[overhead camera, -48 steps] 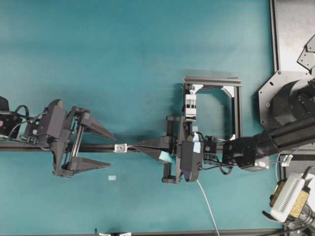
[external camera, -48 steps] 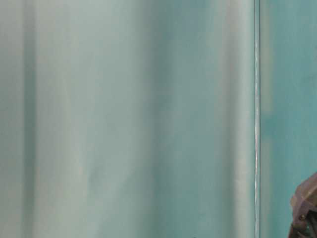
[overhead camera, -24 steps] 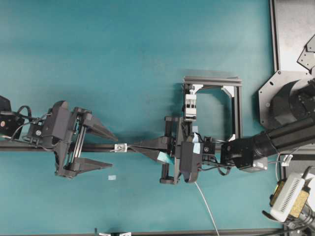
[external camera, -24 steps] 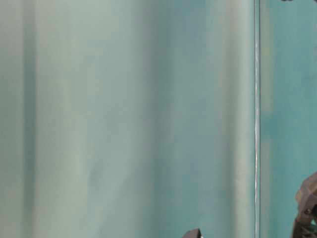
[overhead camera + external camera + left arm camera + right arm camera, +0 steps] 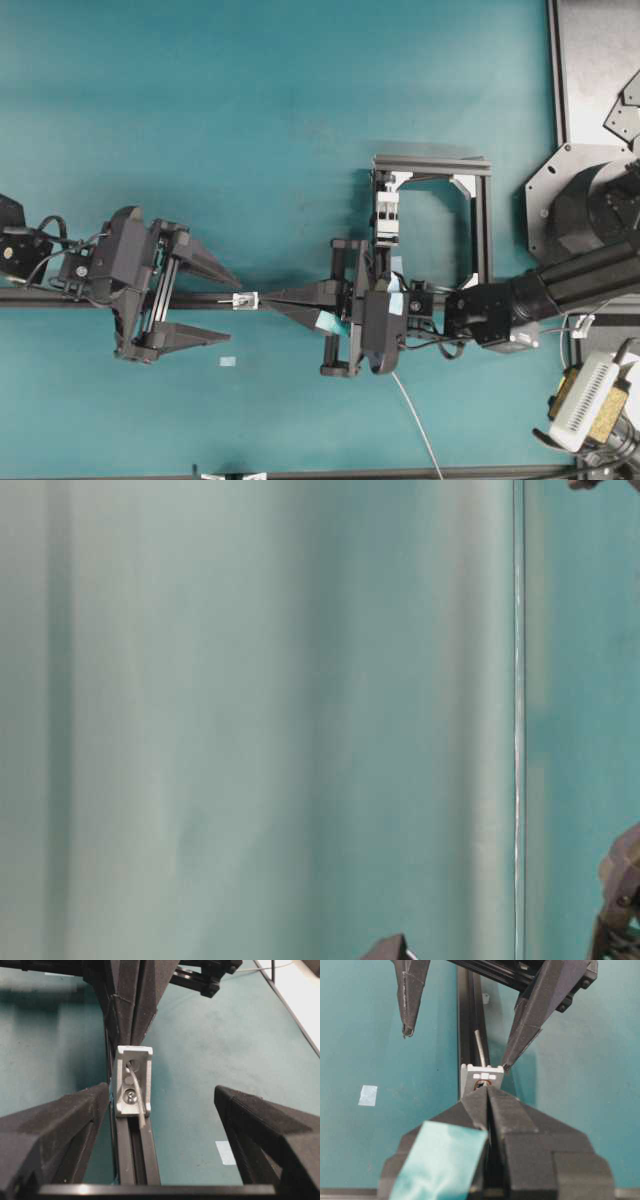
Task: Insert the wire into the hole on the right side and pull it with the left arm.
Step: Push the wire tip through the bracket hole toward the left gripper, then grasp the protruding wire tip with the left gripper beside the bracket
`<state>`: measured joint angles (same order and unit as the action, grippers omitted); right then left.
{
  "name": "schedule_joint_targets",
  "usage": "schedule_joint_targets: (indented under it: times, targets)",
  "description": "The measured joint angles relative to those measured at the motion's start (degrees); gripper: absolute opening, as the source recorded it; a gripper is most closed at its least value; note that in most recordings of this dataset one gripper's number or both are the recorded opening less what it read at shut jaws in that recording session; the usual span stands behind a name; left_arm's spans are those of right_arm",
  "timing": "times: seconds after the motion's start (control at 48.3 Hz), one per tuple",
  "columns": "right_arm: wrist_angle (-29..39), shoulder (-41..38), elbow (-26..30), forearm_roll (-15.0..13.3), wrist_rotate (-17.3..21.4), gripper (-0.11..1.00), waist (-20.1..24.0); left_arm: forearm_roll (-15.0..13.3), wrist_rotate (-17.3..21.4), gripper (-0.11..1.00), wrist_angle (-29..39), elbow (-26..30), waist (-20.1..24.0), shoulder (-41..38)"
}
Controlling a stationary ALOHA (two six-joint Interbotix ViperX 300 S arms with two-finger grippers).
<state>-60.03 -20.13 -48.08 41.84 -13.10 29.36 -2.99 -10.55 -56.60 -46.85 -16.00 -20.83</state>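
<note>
Silvery block with the hole (image 5: 132, 1066) sits mid-frame on the black rail (image 5: 137, 1152); the wire (image 5: 480, 1049) pokes through it. The right pincer (image 5: 488, 1091) pinches the wire; the left pincer (image 5: 226, 307) gapes wide, straddling the rail.

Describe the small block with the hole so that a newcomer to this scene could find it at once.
Follow the long black rail across the teal table to the gap between the two grippers. There sits the small silvery-white block, with the hole through it. The taller white clamp block stands off the rail, on the left bar of the black frame.
</note>
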Motion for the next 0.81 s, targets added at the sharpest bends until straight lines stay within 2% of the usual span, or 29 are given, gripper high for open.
schedule_joint_targets:
  times: [0.124,0.228,0.331,0.456,0.559,0.642,0.808]
  targets:
    - [0.00,-0.18,0.26,-0.09,0.00,0.03,0.00,0.00,0.00,0.69,0.97,0.18,0.00,0.00]
    - [0.00,-0.09,0.26,-0.09,0.00,0.03,0.00,0.00,-0.18,0.62,1.93,0.35,0.00,0.00]
    - [0.00,-0.18,0.26,-0.09,0.00,0.03,0.00,0.00,-0.09,0.45,2.29,0.44,0.00,0.00]
    - [0.00,-0.18,0.26,0.00,0.00,0.03,-0.09,-0.09,-0.09,0.16,2.29,0.44,0.00,0.00]
    - [0.00,-0.18,0.26,-0.09,0.00,0.03,-0.09,-0.35,-0.09,0.02,2.37,0.35,0.44,0.00]
    - [0.00,-0.18,0.26,-0.09,0.00,0.03,-0.09,-0.35,-0.09,-0.03,2.37,0.18,0.70,0.00]
    - [0.00,-0.18,0.26,-0.09,0.00,0.03,-0.09,-0.35,-0.09,-0.04,2.37,0.00,0.79,0.09]
